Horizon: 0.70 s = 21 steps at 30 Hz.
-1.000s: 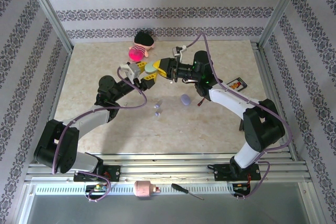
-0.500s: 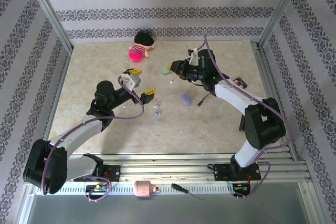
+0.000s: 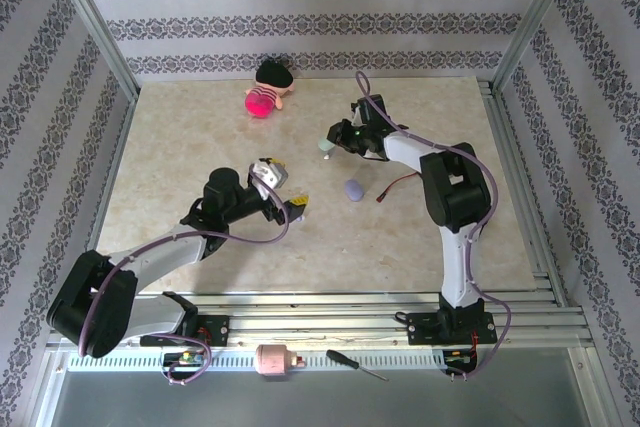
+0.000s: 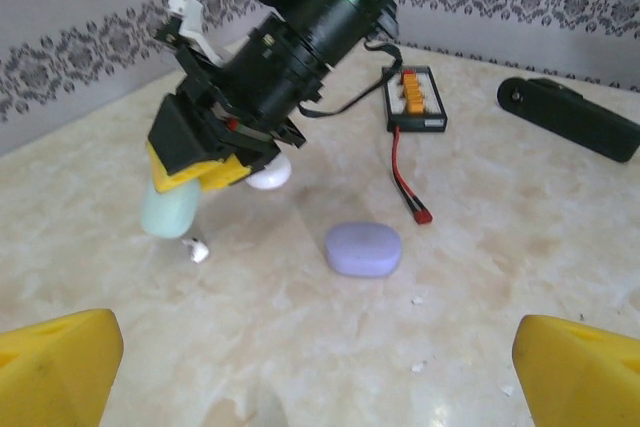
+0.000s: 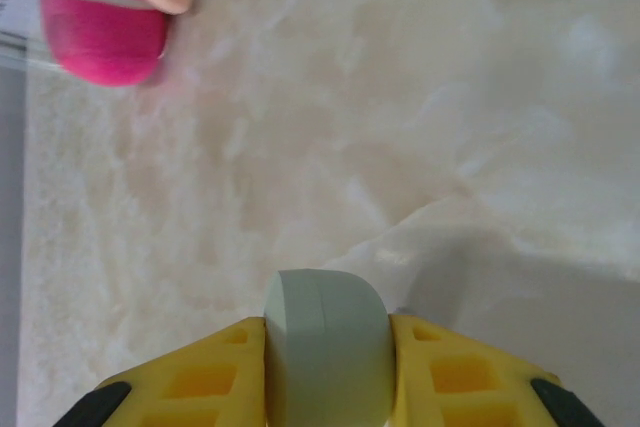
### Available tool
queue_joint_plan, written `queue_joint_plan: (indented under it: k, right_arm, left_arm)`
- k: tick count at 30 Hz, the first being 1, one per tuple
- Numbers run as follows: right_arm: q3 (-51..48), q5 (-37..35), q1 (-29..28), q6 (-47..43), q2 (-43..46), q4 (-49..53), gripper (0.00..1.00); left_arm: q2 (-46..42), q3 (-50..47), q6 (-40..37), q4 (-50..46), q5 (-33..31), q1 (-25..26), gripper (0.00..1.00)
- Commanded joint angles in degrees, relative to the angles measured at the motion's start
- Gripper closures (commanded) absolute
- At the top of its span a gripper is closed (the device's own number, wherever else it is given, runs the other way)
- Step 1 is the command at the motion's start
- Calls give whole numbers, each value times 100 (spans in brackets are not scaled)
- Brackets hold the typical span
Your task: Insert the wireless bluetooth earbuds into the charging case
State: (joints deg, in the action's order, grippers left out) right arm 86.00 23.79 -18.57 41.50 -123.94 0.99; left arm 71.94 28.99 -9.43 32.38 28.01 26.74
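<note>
Configuration of both arms above the desk (image 4: 520, 247) during earbud insertion. The right gripper (image 4: 198, 169) is clamped on a mint charging case (image 5: 324, 332), pinched between its yellow fingers with the free end hanging down toward the desk. The case lid appears shut along its seam. The left gripper (image 4: 320, 372) is spread wide and empty, high over the desk, its two yellow fingertips (image 4: 60, 362) at the lower corners of its wrist view. A white earbud (image 4: 197, 249) lies on the desk just below and beside the hanging end of the mint charging case. It is ahead and to the left of the left gripper and apart from both grippers. A white rounded object (image 4: 268, 175) sits partly hidden beneath the right gripper; whether it is a bud or a case cannot be told. A lavender charging case (image 4: 362, 249), closed, lies straight ahead of the left gripper, with a red-tipped cable (image 4: 408, 182) just beyond it.

Likely failure modes:
- The tiny glossy bud may squirt out or skid aside as the wide fingers close on it.
- Lowering the mint charging case could knock the bud away.
- With the lid shut no socket is exposed, so an insertion attempt would merely press the bud against the shell.
- The bud could be paired with the wrong case.
</note>
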Motion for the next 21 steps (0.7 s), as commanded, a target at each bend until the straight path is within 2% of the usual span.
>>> queue_joint_plan:
  k: [1, 7, 11, 15, 21]
  right_arm:
    - [477, -291, 122, -299, -238, 200, 74]
    - [1029, -592, 244, -806, -655, 837, 69]
    - [1150, -690, 307, -1070, -637, 1073, 52]
    - [983, -1042, 346, -1529, -162, 1269, 38]
    - [-406, -1498, 255, -2510, 1248, 990, 30]
  left_arm:
    - [59, -103, 186, 374, -163, 150, 0]
    - [124, -125, 295, 527, -174, 200, 1]
    - [136, -114, 396, 638, -311, 200, 1]
    - [160, -125, 540, 735, -521, 200, 1]
    - [194, -22, 1084, 635, -788, 99, 1]
